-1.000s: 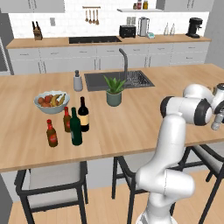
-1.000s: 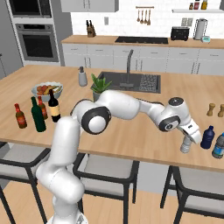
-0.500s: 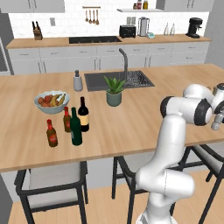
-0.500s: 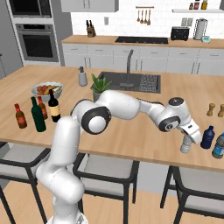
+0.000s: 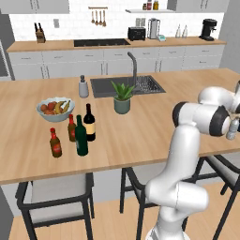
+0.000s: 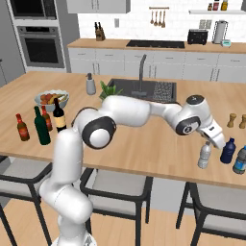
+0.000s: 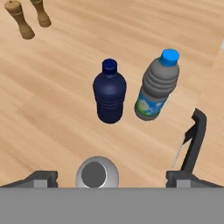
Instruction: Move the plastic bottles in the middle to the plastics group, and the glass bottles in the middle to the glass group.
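With the jaws open directly above the pale plastic bottle (image 6: 204, 154) standing beside two blue-capped bottles (image 6: 227, 151), both dark glass bottles (image 6: 42, 127) remain unmoved.

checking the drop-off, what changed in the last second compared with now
The tool has opened and let go of the pale plastic bottle, which stands upright beside the dark blue bottle on the counter. The arm rose off the pale bottle; the wine bottles stayed put.

Both base views look forward and down from behind the arm, left and right, sharing the wooden surface (image 5: 140, 136), sink (image 6: 144, 90) and back wall; the hand view looks steeply down, close over the pale bottle (image 7: 96, 173) standing on the surface.
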